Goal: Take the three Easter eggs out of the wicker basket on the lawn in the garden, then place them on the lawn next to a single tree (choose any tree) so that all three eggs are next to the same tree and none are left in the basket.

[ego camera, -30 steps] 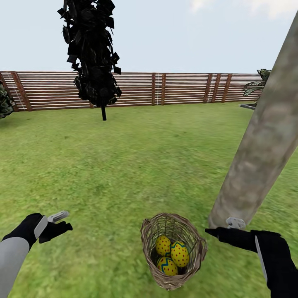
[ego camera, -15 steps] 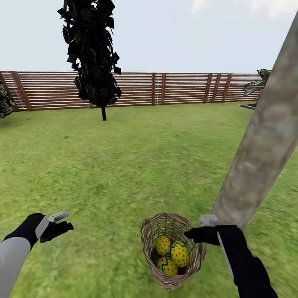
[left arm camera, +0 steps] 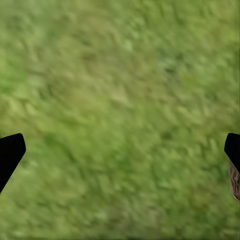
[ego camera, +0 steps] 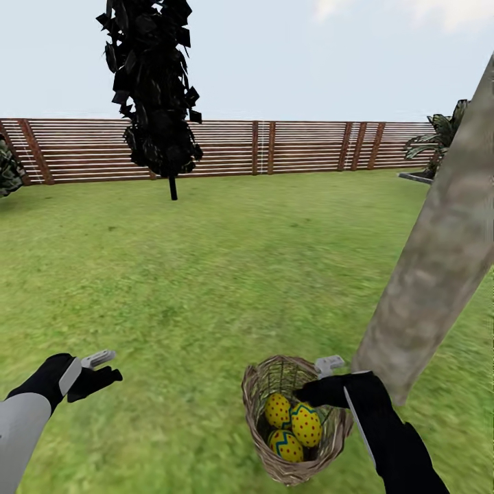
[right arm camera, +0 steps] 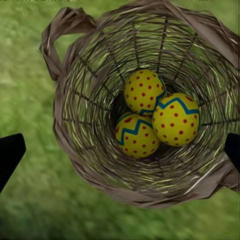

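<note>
Right hand [ego camera: 310, 392] is hovering over the mouth of the wicker basket [ego camera: 257, 398], fingers spread wide and gripping nothing; in the right wrist view the two fingertips are sitting at opposite edges with the basket [right arm camera: 75, 150] centred between them.

All three Easter eggs [right arm camera: 150, 120] are sitting bunched together at the bottom of the basket, touching each other. In the head view they are showing as a yellow cluster [ego camera: 293, 425] deep inside the weave.

Left hand [ego camera: 103, 367] is hanging idle off to the left, well apart from the basket, fingers apart and empty; its wrist camera is looking at bare lawn [left arm camera: 120, 100].

Basket is standing upright on the lawn [ego camera: 206, 274], just beside the base of the thick pale tree [ego camera: 432, 274] leaning up to the right.

Progress: nothing is out yet, zero of three placed. Judging from the pose, the right hand is lining up for the first pick. Basket is deep, so I'd expect a straight descent. Drop spot is close, the trunk being right next to it.

Farther back: dark thin-trunked tree [ego camera: 154, 89], then the slat fence [ego camera: 274, 147] and a palm [ego camera: 439, 137] at the far right.
</note>
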You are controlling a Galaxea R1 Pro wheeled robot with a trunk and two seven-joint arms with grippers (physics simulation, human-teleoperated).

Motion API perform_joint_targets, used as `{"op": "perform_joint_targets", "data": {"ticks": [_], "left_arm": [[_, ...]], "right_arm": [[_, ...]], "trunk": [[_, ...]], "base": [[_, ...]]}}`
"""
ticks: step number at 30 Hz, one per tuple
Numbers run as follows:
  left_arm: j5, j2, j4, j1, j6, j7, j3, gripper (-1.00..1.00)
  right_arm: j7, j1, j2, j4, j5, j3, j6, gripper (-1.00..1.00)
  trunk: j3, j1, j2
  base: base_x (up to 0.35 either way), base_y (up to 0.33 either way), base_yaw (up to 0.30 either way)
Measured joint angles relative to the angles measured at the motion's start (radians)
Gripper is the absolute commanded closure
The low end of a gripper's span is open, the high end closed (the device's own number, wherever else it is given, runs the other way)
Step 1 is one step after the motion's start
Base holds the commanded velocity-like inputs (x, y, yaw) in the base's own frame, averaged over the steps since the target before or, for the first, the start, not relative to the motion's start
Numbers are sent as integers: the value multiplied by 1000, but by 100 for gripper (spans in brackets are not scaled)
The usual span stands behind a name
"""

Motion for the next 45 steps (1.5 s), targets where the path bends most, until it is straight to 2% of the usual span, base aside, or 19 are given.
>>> {"op": "perform_joint_targets", "data": {"ticks": [17,26,35,41,44,45], "left_arm": [[0,0,0,0,-1,-1,0,-100],[0,-15,-1,0,-3,-6,0,-100],[-1,-18,1,0,-3,-7,-1,-100],[-1,-18,1,0,-4,-7,-1,-100],[-1,-18,0,0,-4,-7,-2,-100],[-1,-19,0,0,-3,-7,-2,-100]], "right_arm": [[-4,0,2,9,-1,-4,0,-100],[-3,0,4,25,-4,-1,-1,-100],[-3,0,6,31,-4,1,1,-100],[-6,0,6,51,-3,43,0,-100],[-55,0,7,94,-2,48,-2,-100],[-96,0,14,114,-2,50,-6,-100]], "trunk": [[21,0,0],[26,0,0],[26,0,0],[26,0,0],[26,0,0],[26,0,0]], "base": [[8,8,-201],[221,192,-91],[248,204,-2],[76,53,0],[6,4,0],[1,1,0]]}}
